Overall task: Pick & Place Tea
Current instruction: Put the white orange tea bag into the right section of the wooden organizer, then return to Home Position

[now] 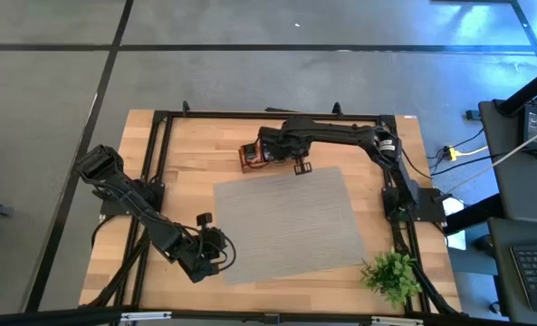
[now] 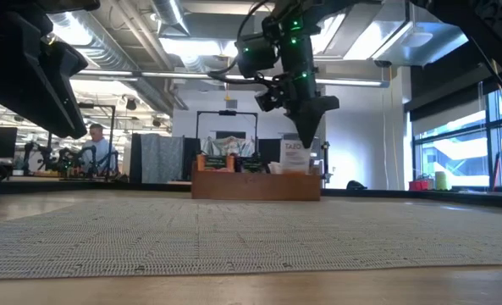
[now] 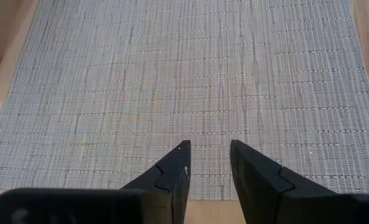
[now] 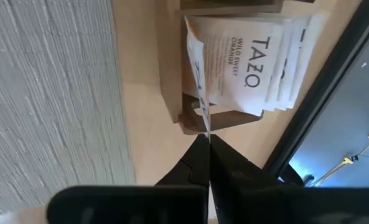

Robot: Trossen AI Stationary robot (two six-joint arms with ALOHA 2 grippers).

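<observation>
My right gripper (image 4: 206, 140) pinches a white tea sachet (image 4: 200, 87) above the wooden tray (image 1: 253, 158) at the bench's far edge; left gripper (image 3: 208, 163) hangs released.

Woven grey mat (image 1: 291, 222), pale wood table (image 1: 196, 149), paper sachets (image 4: 246, 62)

Tray (image 1: 253, 157) w/ tea sachets (image 4: 246, 62) behind mat (image 1: 291, 222); plant (image 1: 392, 274) at mat's front-right corner.

R arm (image 1: 340, 134) reaches to tray (image 1: 253, 156) at far edge of grey mat (image 1: 291, 222); L gripper (image 1: 215, 257) near-left; plant (image 1: 393, 273) near-right.
</observation>
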